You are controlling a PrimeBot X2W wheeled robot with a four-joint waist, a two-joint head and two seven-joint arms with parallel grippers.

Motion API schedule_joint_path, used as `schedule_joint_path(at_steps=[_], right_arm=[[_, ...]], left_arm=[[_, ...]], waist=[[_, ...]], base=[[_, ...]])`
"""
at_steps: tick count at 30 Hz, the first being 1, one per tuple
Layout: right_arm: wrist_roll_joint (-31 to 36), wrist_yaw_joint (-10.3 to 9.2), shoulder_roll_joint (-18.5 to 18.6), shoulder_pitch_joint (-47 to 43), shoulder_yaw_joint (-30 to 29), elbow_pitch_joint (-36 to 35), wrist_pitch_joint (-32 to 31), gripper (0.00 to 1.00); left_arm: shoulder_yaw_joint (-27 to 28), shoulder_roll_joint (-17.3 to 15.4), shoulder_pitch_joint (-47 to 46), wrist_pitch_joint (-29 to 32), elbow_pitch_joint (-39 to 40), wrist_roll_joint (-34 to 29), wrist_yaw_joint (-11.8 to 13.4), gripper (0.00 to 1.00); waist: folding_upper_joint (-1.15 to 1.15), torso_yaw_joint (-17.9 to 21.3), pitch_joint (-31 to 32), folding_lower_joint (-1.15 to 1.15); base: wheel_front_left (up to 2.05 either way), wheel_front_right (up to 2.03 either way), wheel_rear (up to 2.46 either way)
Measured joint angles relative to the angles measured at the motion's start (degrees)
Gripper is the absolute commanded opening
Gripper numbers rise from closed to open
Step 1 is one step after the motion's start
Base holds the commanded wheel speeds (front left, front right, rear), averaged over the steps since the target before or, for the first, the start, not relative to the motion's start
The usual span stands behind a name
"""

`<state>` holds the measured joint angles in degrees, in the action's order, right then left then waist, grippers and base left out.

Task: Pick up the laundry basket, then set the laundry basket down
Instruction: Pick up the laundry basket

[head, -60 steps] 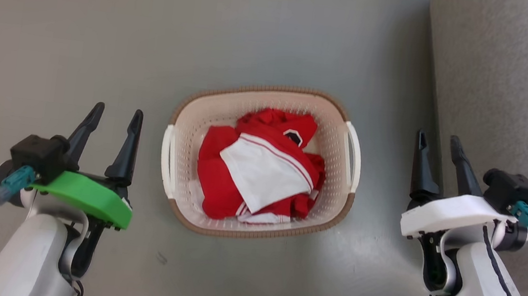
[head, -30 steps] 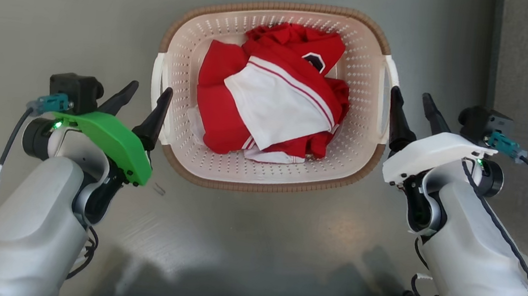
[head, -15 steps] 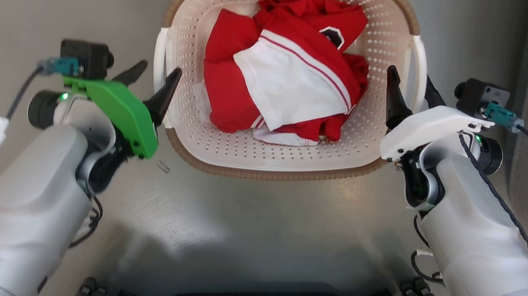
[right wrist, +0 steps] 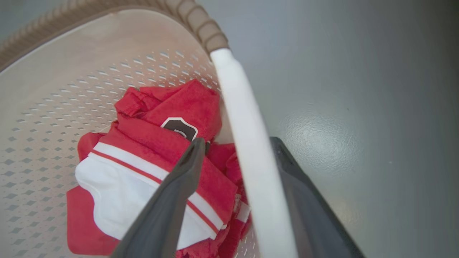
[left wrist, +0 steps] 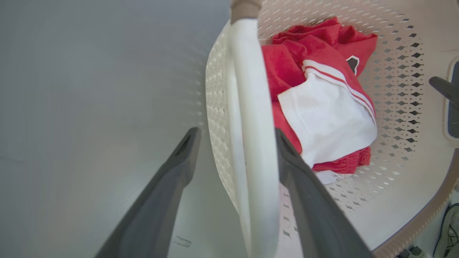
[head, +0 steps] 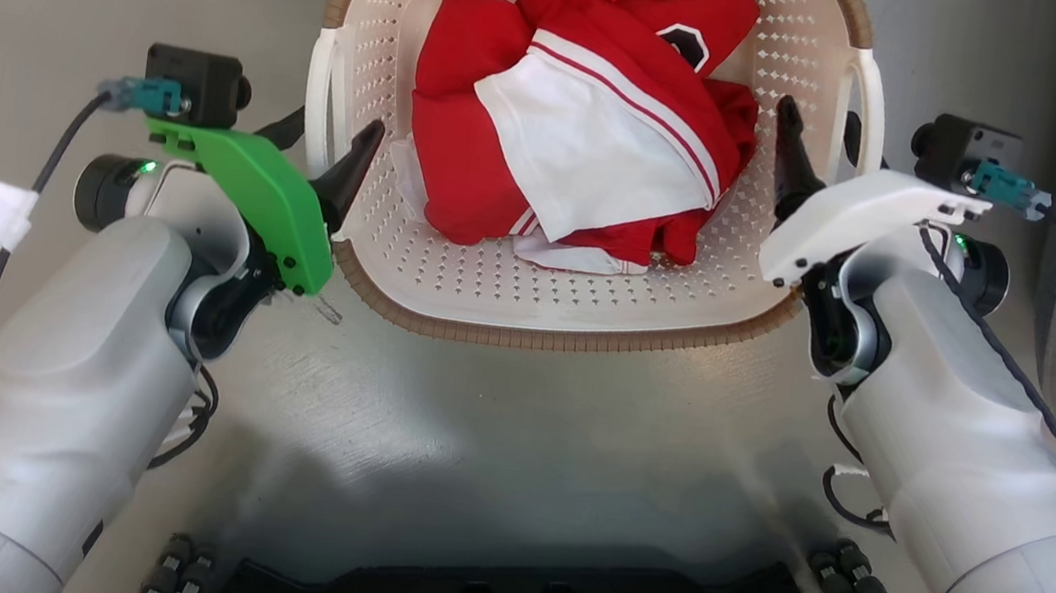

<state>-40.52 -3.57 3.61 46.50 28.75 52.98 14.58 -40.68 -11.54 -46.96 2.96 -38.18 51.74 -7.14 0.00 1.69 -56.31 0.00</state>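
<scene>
Left gripper [left wrist: 236, 132], fingers apart, straddles one white handle [left wrist: 251, 107] of the cream perforated plastic laundry basket [head: 523, 336]; right gripper [right wrist: 236, 139], equally unclenched, straddles the opposite white handle [right wrist: 244, 125].

The head camera looks steeply down at the floor [head: 491, 433], with the basket [head: 489, 282] at the top of its view. The left wrist camera sits close behind the left pincer [left wrist: 236, 132], looking along its fingers over the left handle [left wrist: 251, 107] into the basket. The right wrist camera does likewise behind the right pincer [right wrist: 237, 139], at the right handle [right wrist: 244, 125]. All three views share the basket's inside and the clothes [head: 588, 133].
</scene>
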Motion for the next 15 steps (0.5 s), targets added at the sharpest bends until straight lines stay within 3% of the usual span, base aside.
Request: schedule_joint_path(at_steps=[1, 2, 3, 4, 5, 15], right_arm=[[-0.05, 0.0, 0.03, 0.25, 0.24, 0.21, 0.0, 0.67], [-0.12, 0.0, 0.13, 0.42, 0.41, 0.37, 0.0, 0.48], [-0.33, 0.0, 0.2, 0.55, 0.58, 0.54, 0.0, 0.42], [-0.51, 0.0, 0.21, 0.64, 0.81, 0.66, 0.0, 0.27], [-0.64, 0.0, 0.22, 0.76, 1.05, 0.77, 0.0, 0.0], [-1.2, 0.52, -0.03, 0.98, 2.86, 1.53, -0.01, 0.0]], left_arm=[[-0.14, 0.0, -0.26, 0.0, -0.03, 0.12, 0.0, 1.0], [-0.31, 0.01, -0.49, 0.0, -0.15, 0.16, 0.0, 0.89], [-0.51, 0.01, -0.69, 0.0, -0.29, 0.45, 0.0, 0.67], [-0.73, 0.0, -0.88, 0.0, -0.38, 0.57, 0.0, 0.38], [-1.03, -0.01, -1.09, -0.01, -0.53, 0.68, 0.0, 0.0], [-3.11, -0.58, -1.8, -1.54, -3.07, 2.13, 0.66, 0.0]], waist=[[0.0, -0.02, -0.05, 0.0], [0.0, -0.04, -0.1, 0.0], [0.0, -0.05, -0.13, 0.0], [0.0, -0.06, -0.14, 0.0], [0.0, -0.07, -0.15, 0.0], [0.0, 0.1, 1.42, 0.0]], base=[[0.0, 0.0, 0.0], [0.0, 0.0, 0.0], [0.0, 0.0, 0.0], [0.0, 0.0, 0.0], [0.0, 0.0, 0.0], [0.0, 0.0, 0.0]])
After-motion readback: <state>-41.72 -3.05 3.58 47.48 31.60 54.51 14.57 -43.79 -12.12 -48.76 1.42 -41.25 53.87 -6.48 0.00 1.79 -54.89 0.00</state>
